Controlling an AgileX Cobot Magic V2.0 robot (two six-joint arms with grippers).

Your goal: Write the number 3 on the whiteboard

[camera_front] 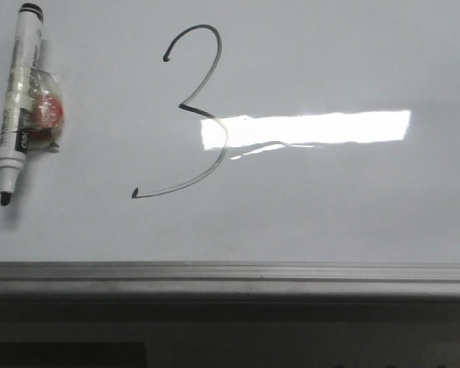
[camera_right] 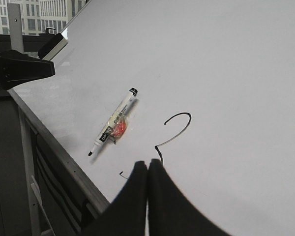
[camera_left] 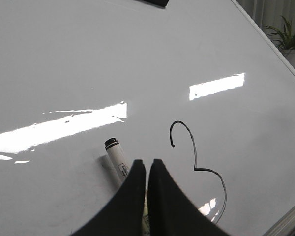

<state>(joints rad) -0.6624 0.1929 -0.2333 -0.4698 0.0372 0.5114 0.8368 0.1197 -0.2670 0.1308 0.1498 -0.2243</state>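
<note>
The whiteboard (camera_front: 330, 199) fills the front view, with a bright strip of reflected light across it. The number 3 (camera_front: 182, 106) is drawn on it in thin black line, tall and slanted, with a long lower sweep. A white marker pen (camera_front: 19, 92) with tape and a red patch round its barrel lies loose on the board to the left of the digit, tip toward the frame. Neither gripper shows in the front view. My left gripper (camera_left: 147, 162) is shut above the marker pen (camera_left: 115, 157), beside the number 3 (camera_left: 194, 168). My right gripper (camera_right: 148, 163) is shut over the digit's lower curve (camera_right: 157, 146).
The board's grey metal frame (camera_front: 230, 276) runs along the near edge, with dark space below it. A black object (camera_right: 51, 46) sits at a far corner of the board. A potted plant (camera_left: 290, 37) stands beyond the board's side edge.
</note>
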